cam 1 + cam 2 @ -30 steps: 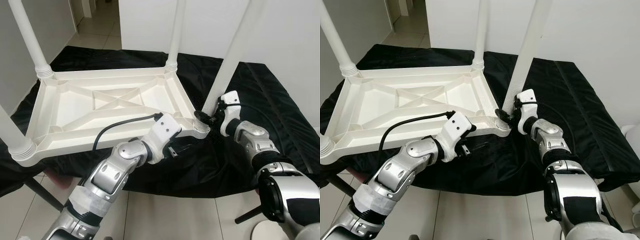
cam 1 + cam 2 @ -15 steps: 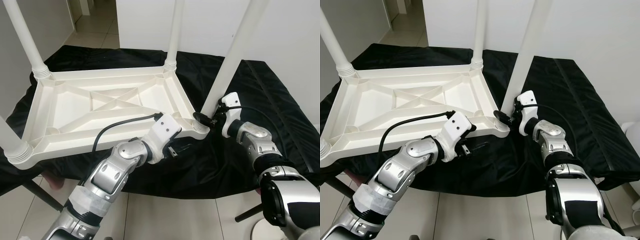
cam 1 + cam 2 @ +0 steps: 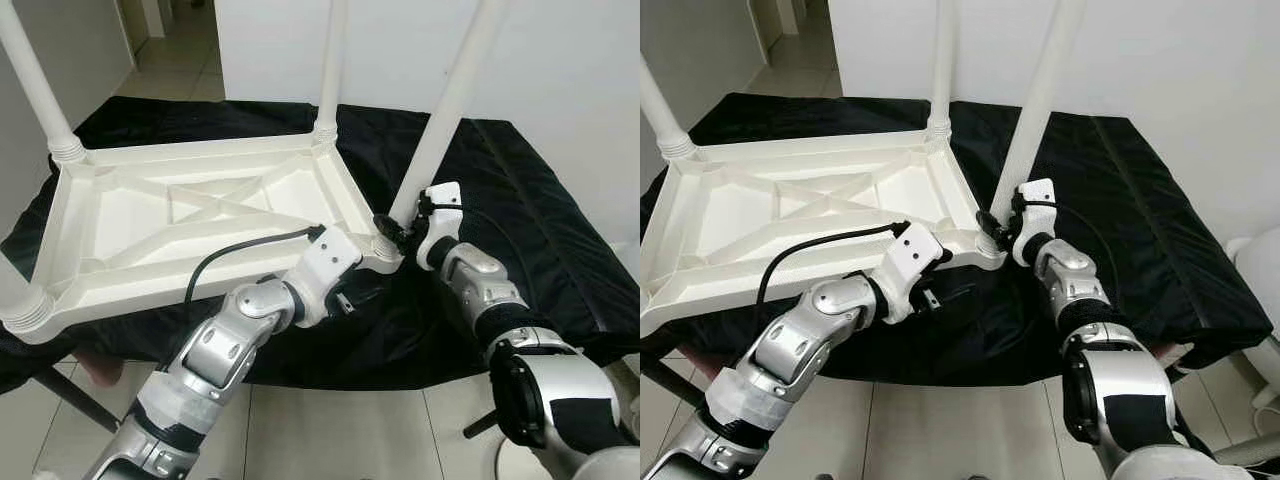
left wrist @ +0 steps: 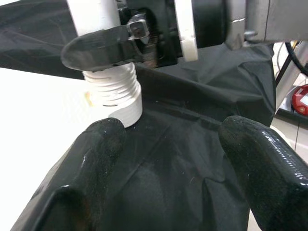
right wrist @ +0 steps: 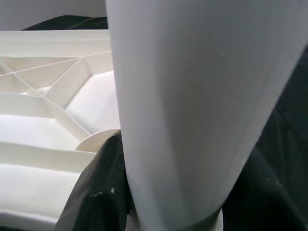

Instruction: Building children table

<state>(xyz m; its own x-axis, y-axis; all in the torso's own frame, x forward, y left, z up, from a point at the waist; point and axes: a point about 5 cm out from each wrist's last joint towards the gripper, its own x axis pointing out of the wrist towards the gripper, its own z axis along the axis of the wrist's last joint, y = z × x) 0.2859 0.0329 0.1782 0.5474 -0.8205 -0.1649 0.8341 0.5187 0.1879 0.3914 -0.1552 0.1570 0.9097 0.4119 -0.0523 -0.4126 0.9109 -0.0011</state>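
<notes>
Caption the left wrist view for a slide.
Open left claw hovers over black cloth while the right claw grips the white table leg above its threaded base.

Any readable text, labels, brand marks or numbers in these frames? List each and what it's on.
None readable.
The white table top, its legs and the black cloth carry no print.
The left gripper and right gripper show no markings.
The red item at the edge of the left wrist view has a pale patch, too blurred to read.
</notes>
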